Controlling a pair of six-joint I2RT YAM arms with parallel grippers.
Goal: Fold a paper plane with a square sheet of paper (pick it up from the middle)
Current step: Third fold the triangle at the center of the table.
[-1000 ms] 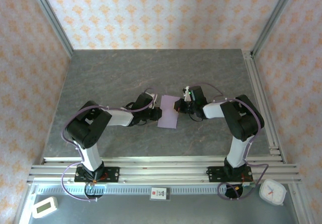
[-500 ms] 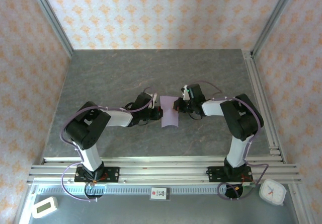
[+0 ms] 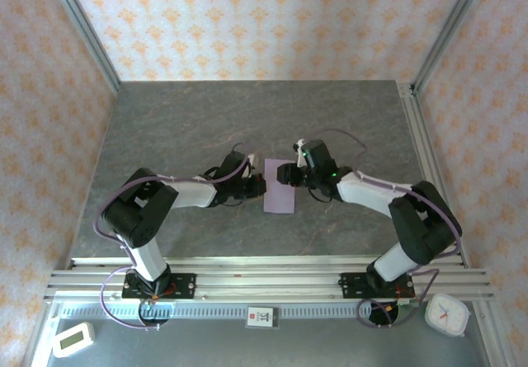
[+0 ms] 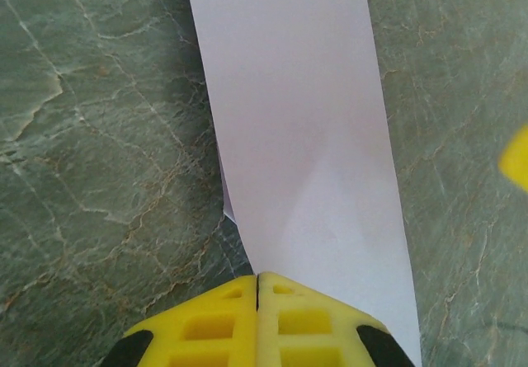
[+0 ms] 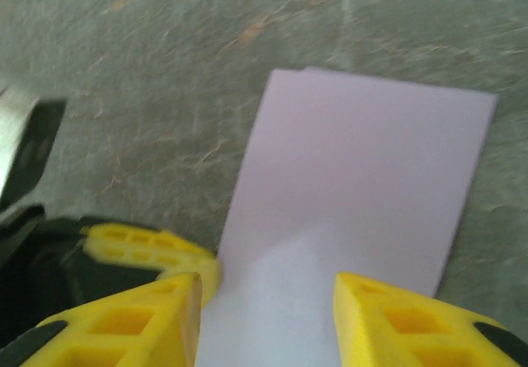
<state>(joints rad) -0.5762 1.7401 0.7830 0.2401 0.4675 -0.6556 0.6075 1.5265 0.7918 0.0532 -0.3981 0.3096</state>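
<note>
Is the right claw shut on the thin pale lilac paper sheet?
No, the right claw stands open, yellow fingers apart over the paper sheet.

A grey-green table with pale marble veining is seen, bounded by patterned walls on three sides and edged with aluminium rails along its near and right sides. One pale lilac sheet of paper is laid on it near the middle, folded to a narrow rectangle with its long sides running away from the near edge. From the left wrist, a sliver of a lower layer is shown at one long side of the sheet
</note>
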